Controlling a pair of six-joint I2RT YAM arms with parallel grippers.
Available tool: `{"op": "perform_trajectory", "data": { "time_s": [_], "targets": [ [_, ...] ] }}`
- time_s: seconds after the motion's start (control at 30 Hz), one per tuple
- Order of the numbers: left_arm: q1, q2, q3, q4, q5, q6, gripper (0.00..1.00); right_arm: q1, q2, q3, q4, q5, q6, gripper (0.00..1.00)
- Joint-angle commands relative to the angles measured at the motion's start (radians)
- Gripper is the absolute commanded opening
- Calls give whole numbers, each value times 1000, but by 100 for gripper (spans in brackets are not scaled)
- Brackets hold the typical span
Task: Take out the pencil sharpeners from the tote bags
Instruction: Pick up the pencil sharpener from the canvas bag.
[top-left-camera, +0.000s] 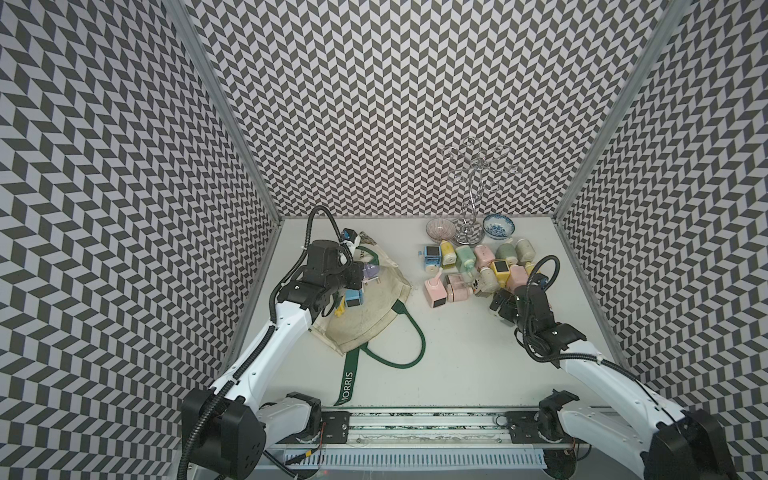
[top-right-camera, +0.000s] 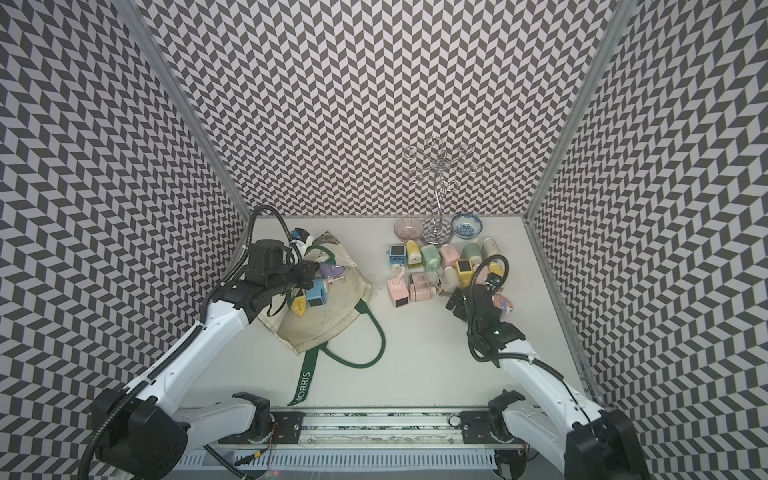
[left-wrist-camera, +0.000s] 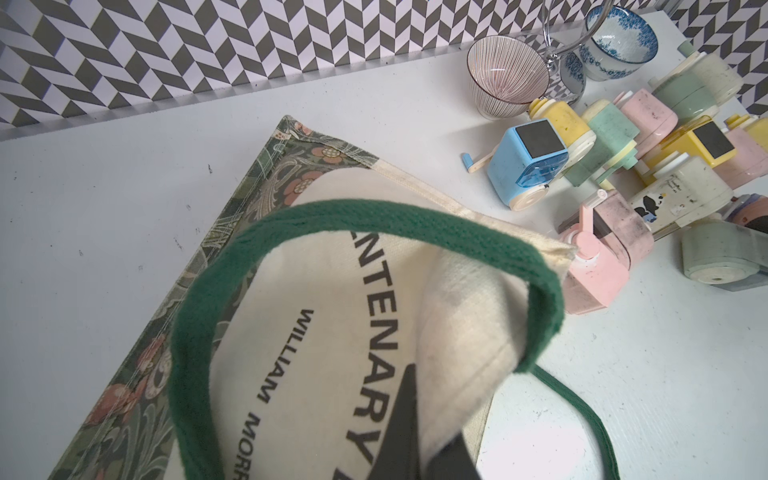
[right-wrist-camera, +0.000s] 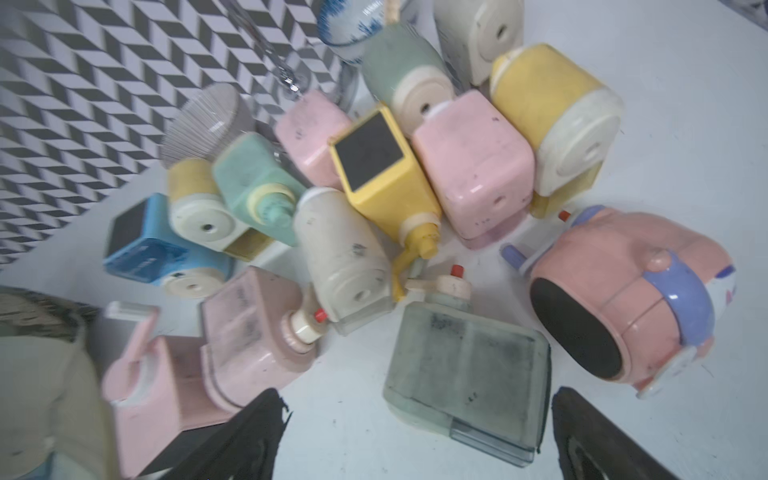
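The cream tote bag (top-left-camera: 374, 320) with dark green straps (top-left-camera: 411, 345) lies at the left. My left gripper (left-wrist-camera: 415, 399) is shut on a fold of its canvas at the mouth and holds it up. A lilac sharpener (top-left-camera: 371, 271), a blue one (top-left-camera: 353, 297) and a yellow one (top-left-camera: 340, 309) show in the opening beside that gripper (top-left-camera: 358, 281). Several pastel pencil sharpeners (top-left-camera: 478, 266) lie heaped at the right. My right gripper (right-wrist-camera: 415, 432) stands open at the heap's near edge (top-left-camera: 498, 305). A grey-green sharpener (right-wrist-camera: 465, 374) lies on the table between its fingers.
Two small patterned bowls (top-left-camera: 440, 230) (top-left-camera: 498, 226) and a wire stand (top-left-camera: 469, 232) sit at the back behind the heap. A pink and lilac round sharpener (right-wrist-camera: 623, 299) lies close to my right gripper. Patterned walls enclose the table on three sides.
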Motion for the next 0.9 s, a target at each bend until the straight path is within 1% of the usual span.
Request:
{"op": "perform_trajectory", "data": {
  "time_s": [0.0, 0.07, 0.13, 0.2, 0.27, 0.3, 0.37, 0.43, 0.47, 0.6, 0.67, 0.87],
  "targets": [
    [3, -30, -10, 16, -3, 4, 0, 54, -70, 31, 98, -100, -86, 94],
    [3, -36, -16, 20, -10, 3, 0, 129, -98, 24, 174, -148, -113, 90],
    [3, -40, -19, 23, -14, 4, 0, 228, -101, 16, 252, -132, -121, 88],
    [3, -41, -18, 23, -17, 3, 0, 324, -69, 23, 330, -151, -161, 88],
    [3, -41, -19, 25, -18, 2, 0, 422, -4, 31, 410, -152, -186, 88],
    [3, -40, -19, 25, -18, 2, 0, 452, 30, 31, 456, -189, -206, 88],
    [3, -41, -22, 29, -19, 2, 0, 512, 113, 43, 519, -199, -199, 88],
    [3, -43, -24, 31, -20, 3, 0, 575, 186, 55, 594, -220, -227, 87],
    [3, -43, -25, 31, -21, 2, 0, 609, 222, 60, 629, -208, -241, 87],
    [4, -43, -24, 33, -20, 2, 0, 691, 373, 87, 762, -233, -295, 87],
    [3, -46, -23, 34, -18, 3, 0, 705, 456, 104, 843, -298, -318, 87],
    [3, -64, -31, 47, -15, 2, 0, 734, 675, 182, 1026, -393, -395, 87]
  ]
}}
